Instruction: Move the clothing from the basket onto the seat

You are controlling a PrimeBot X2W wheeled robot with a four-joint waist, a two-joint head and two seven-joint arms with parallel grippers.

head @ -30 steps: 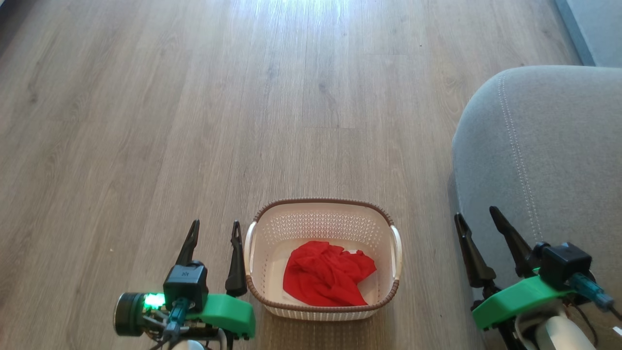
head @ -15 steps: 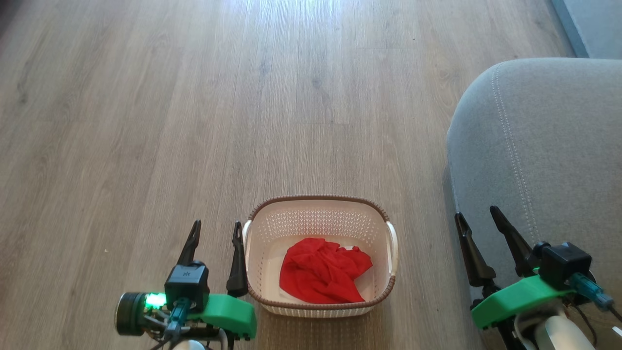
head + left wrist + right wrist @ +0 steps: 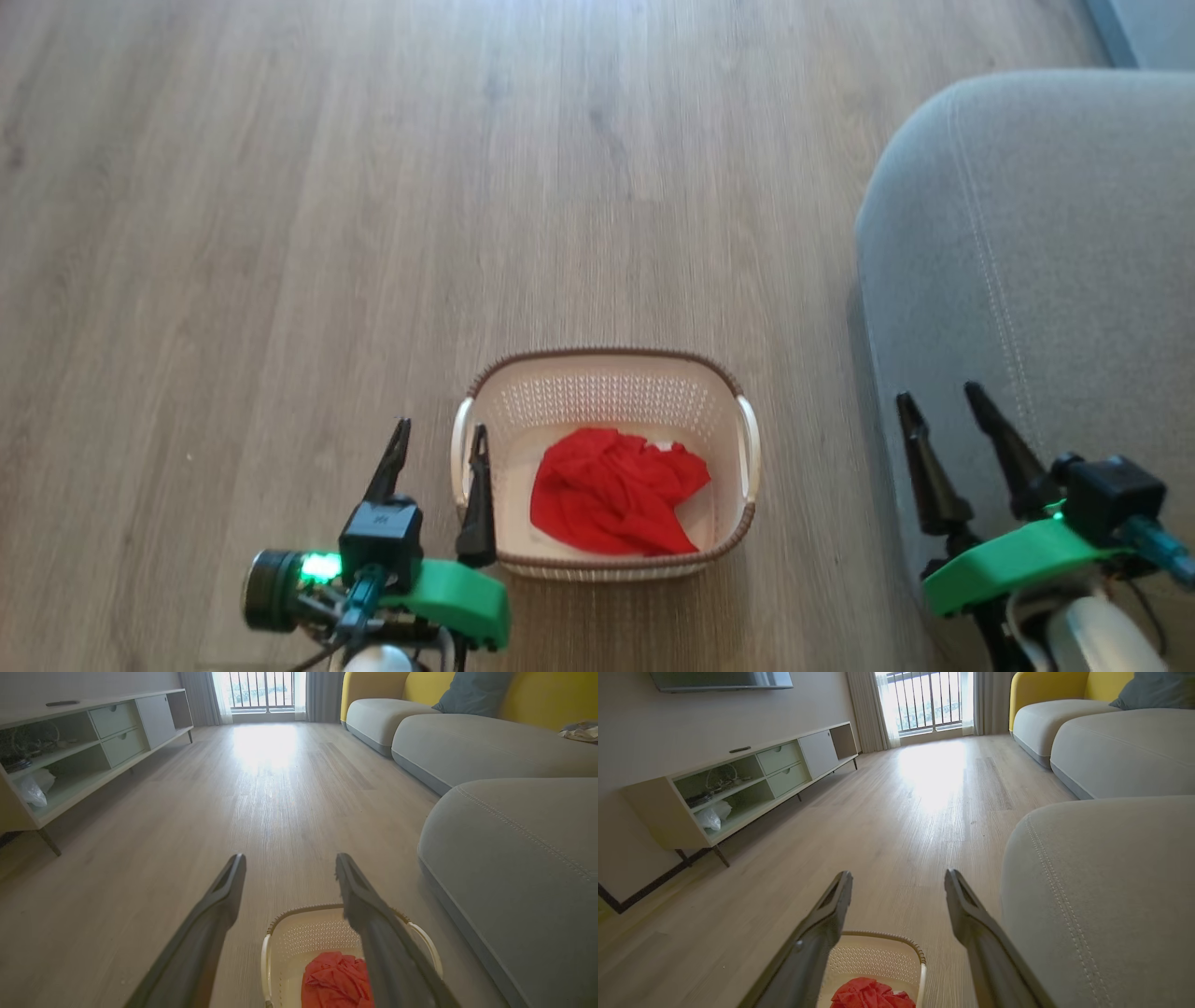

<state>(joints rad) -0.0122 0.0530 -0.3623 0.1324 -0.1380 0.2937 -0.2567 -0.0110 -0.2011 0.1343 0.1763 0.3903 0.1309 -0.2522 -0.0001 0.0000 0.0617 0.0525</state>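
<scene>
Head view looks down on a wooden floor [image 3: 280, 233] with the basket [image 3: 597, 397] low in the picture at about 6 o'clock. The clothing [image 3: 611, 490] lies inside it as one crumpled red heap on the basket's bottom, below the rim. Whether that heap is one piece or more, I cannot tell. The seat [image 3: 1055, 233] fills the 3 o'clock side, near the basket but apart from it, with a strip of floor between them.

The left gripper [image 3: 441, 427] sits at 7 o'clock with its fingers spread wide and nothing between them. Its inner finger crosses the basket's near handle in this view, while the left wrist view shows the basket lying well below the fingers. The right gripper [image 3: 938, 394] is at 4 o'clock in front of the seat's edge, also spread wide and empty.

All the red that shows is in the basket, so I judge this to be the approach before a first pick. The left gripper looks the better placed. It would need to shift toward 3 o'clock until it is over the heap. Then it would tip down between the walls, close on a raised fold, and lift clear of the rim before carrying the cloth toward the seat.
</scene>
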